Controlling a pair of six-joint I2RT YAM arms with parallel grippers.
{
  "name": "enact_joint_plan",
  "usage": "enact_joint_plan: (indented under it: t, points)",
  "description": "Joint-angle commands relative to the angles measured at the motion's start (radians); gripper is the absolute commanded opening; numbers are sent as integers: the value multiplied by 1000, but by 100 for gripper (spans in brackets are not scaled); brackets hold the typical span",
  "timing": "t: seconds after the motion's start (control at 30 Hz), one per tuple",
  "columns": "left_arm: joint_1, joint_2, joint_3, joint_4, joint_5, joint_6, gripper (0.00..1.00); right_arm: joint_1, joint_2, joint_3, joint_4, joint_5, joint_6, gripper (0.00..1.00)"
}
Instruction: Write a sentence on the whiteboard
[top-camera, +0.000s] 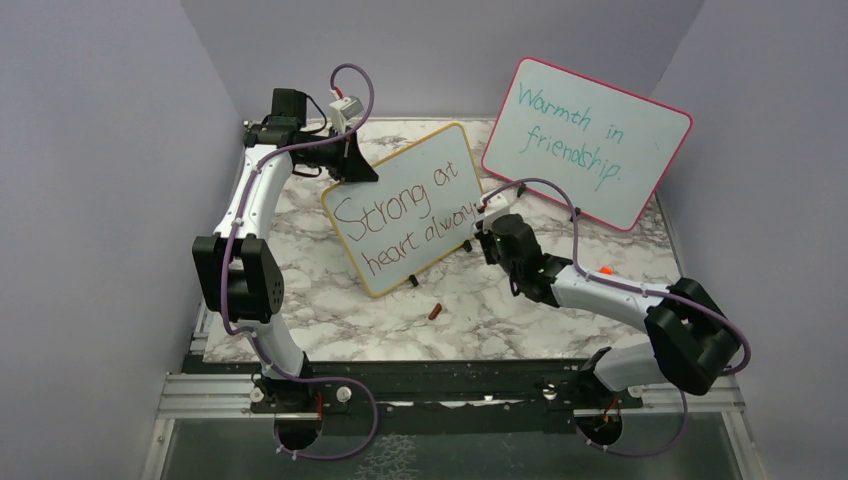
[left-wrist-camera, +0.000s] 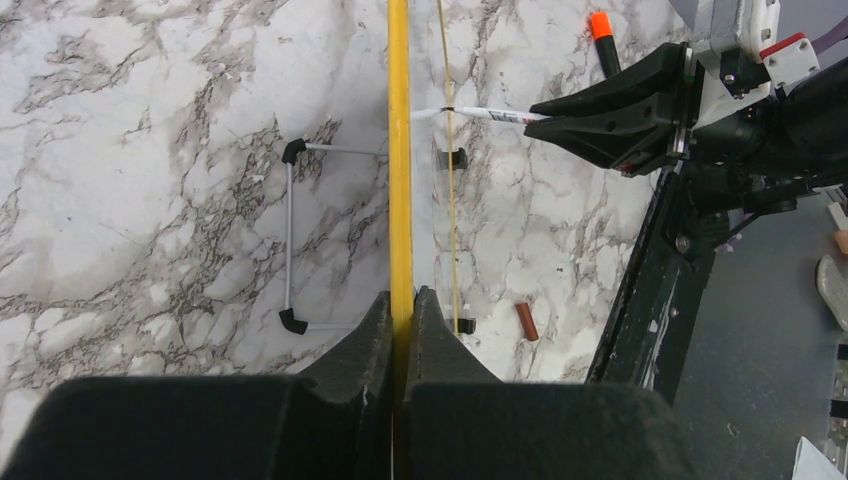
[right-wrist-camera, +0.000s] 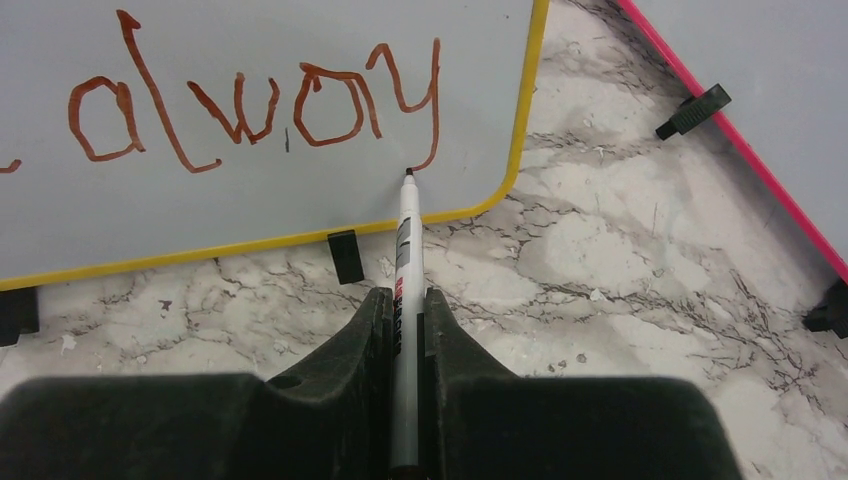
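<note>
The whiteboard (top-camera: 400, 157) with its yellow frame stands tilted at mid-table. The sentence (top-camera: 395, 210) in red-brown reads "Strong at heart alway"; the right wrist view shows "alway" (right-wrist-camera: 250, 105). My left gripper (top-camera: 352, 165) is shut on the board's upper left edge, and the yellow frame (left-wrist-camera: 399, 150) runs between its jaws (left-wrist-camera: 402, 295). My right gripper (top-camera: 487, 232) is shut on a white marker (right-wrist-camera: 407, 235), jaws (right-wrist-camera: 403, 292) clamped on the barrel. The marker's tip touches the board at the foot of the "y", near the lower right corner.
A pink-framed board (top-camera: 585, 140) with teal words leans at the back right, its edge (right-wrist-camera: 720, 130) close to my right gripper. A red-brown cap (top-camera: 434, 312) lies on the marble in front of the whiteboard. An orange-tipped pen (top-camera: 605, 270) lies by the right arm.
</note>
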Motion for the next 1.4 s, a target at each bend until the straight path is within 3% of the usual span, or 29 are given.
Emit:
enact_joint_plan:
  t: [0.0, 0.57, 1.37]
  points:
    - [-10, 41, -7, -49, -78, 75, 0, 0, -29, 14, -6, -93, 16, 1]
    - [-9, 40, -9, -44, -95, 65, 0, -17, -127, -16, 58, 88, -2, 1]
    - [-10, 43, -8, -43, -92, 64, 0, -61, 3, 45, 201, 51, -49, 1]
